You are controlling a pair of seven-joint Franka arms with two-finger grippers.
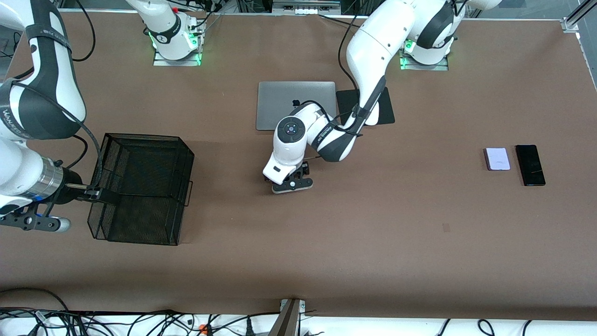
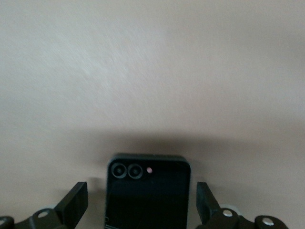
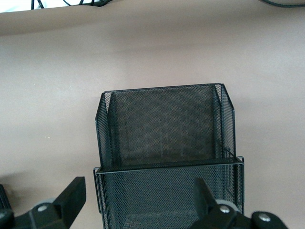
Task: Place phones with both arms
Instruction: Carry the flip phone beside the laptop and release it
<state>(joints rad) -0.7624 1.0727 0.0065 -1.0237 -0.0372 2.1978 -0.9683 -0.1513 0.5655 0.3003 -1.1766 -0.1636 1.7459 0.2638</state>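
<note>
The small squarish black phone point(image 2: 145, 195) lies flat on the table, camera lenses up, between the spread fingers of my left gripper point(image 2: 141, 188). The fingers stand apart from its sides. In the front view the left gripper point(image 1: 293, 184) is low over the table's middle and hides this phone. The pale lavender-white phone point(image 1: 496, 158) and the long black slab phone point(image 1: 530, 164) lie side by side toward the left arm's end. My right gripper point(image 1: 95, 193) is open and empty above the rim of a black mesh basket point(image 1: 144, 137); its own view point(image 3: 139, 186) shows one finger over the basket and the other left of it.
The basket point(image 3: 162, 88) stands toward the right arm's end. A closed silver laptop point(image 1: 296, 105) and a black mat point(image 1: 387, 109) lie farther from the front camera than the left gripper, with the left arm over the mat. Cables run along the table's near edge.
</note>
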